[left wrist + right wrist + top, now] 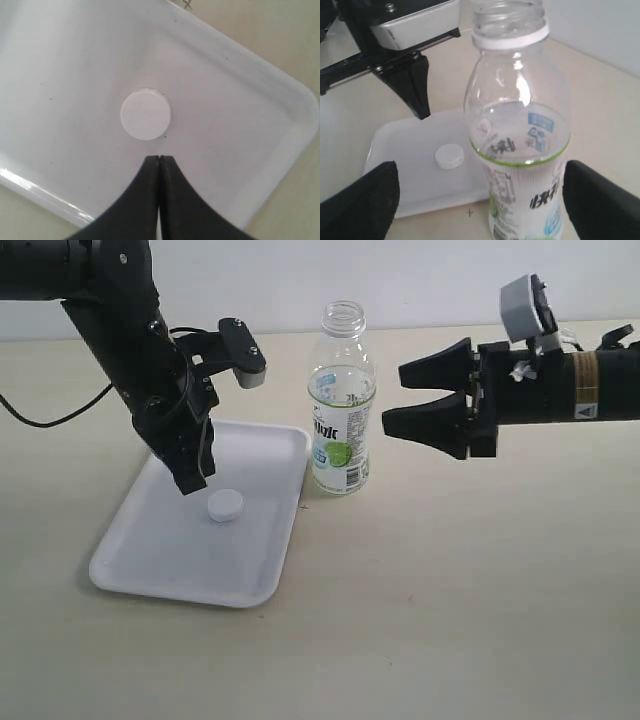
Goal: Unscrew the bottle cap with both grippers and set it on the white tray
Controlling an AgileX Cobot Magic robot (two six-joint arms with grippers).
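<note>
On the left, the tray [170,550] is seen on the table [450,620], and the bottle cap [224,505] lies flat on it, gripped by nothing. The left gripper [192,483] is held over the tray just beside the cap, its fingers pressed together and empty. Just right of the tray, the bottle [342,410] stands upright and uncapped. The right gripper [393,398] is held near the bottle's right side, spread wide and not touching it.

surface: we see a plain pale beige bench [480,590] | left of middle: flat rectangular white plastic tray [165,550] with rounded corners and low rim, lying flat, set at a slant | just beside the tray's right edge: small clear plastic bottle [342,430], white label, standing upright | we cannot tell whether they touch
</note>
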